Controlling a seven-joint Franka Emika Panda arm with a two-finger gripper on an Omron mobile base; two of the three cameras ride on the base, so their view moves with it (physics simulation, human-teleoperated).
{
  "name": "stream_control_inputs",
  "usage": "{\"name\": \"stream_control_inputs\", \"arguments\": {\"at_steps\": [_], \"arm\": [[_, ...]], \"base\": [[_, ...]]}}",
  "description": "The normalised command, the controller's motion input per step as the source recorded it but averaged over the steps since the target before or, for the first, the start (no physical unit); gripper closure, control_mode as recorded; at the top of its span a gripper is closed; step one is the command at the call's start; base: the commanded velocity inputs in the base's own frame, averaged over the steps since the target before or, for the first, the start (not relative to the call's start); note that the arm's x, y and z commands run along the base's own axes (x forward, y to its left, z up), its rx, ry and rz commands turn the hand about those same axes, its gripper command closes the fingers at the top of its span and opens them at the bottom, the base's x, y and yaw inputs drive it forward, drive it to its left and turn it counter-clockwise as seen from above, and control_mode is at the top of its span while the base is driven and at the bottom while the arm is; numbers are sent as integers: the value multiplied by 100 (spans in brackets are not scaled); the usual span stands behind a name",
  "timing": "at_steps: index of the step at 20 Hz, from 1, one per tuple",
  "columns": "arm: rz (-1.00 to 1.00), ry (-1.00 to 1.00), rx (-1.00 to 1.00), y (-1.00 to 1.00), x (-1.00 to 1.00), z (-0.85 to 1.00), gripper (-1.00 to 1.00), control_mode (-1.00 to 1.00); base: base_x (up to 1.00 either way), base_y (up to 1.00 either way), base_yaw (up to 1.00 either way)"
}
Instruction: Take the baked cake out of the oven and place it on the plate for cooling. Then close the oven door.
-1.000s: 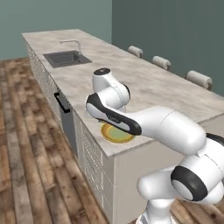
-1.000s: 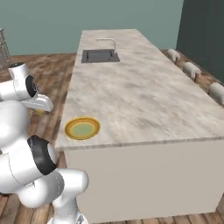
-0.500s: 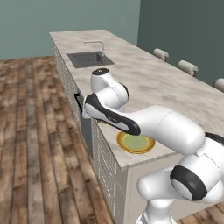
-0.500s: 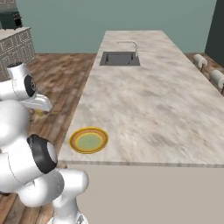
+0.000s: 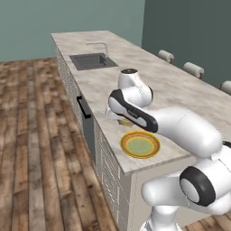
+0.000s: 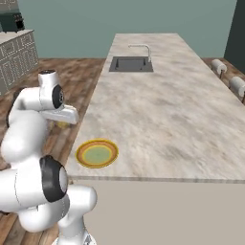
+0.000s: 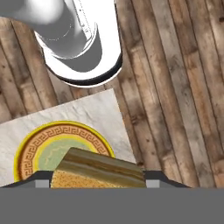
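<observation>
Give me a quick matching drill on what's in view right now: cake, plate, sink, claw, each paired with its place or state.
Things:
1. cake
2. plate
3. sink
4. claw

Places or states:
A. set into the far end of the counter
B. bare, near the counter's near edge
C. shut on the cake
D. held between the fingers, above the plate

Pairs: 1-D, 2-B, 3-A, 4-C

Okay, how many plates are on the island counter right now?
1: the plate lies near the counter's front edge, by the arm. In the hand view it sits under the cake between the pincer's fingertips.
</observation>
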Motion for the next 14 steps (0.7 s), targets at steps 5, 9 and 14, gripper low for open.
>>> {"name": "stream_control_inputs", "arguments": {"at_steps": [5, 9, 14], "arm": [[0, 31, 3, -81, 54, -52, 100, -100], [0, 39, 0, -62, 42, -68, 100, -100], [0, 28, -7, -16, 15, -83, 100, -100]], "base": [[0, 0, 0], [0, 0, 0], [0, 0, 0]]}}
